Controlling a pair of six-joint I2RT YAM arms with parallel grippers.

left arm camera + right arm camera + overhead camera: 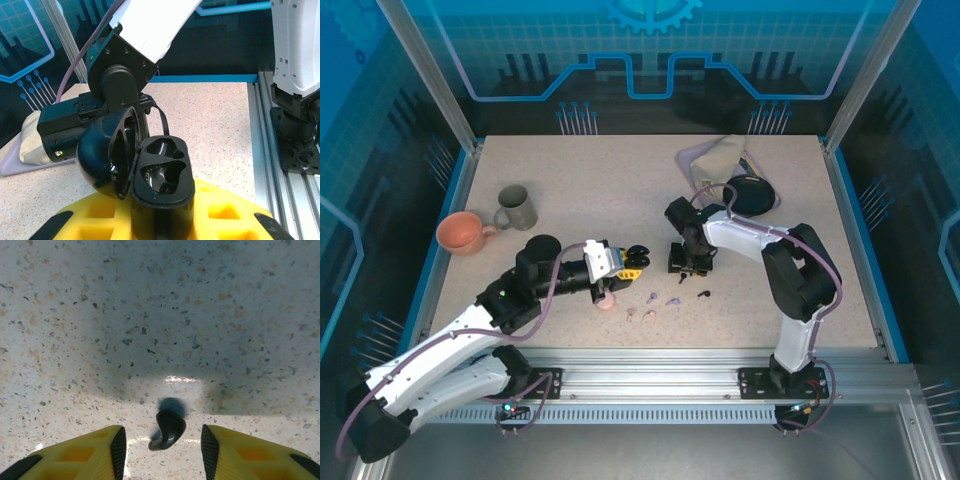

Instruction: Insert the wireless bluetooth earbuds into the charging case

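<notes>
Earbud [167,430], black, tiny and light, is seen lying on the table [150,315], untouched between the parted jaws of the right gripper [163,445]. Smooth and probably slippery, it is best pinched across its bulb. The open case [162,172] is clamped in the left gripper [625,262].

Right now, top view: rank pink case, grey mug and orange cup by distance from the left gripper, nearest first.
From the left gripper:
1. pink case, just beside it, toward the near edge.
2. grey mug, farther back and to the left.
3. orange cup, farthest, by the left edge.
</notes>
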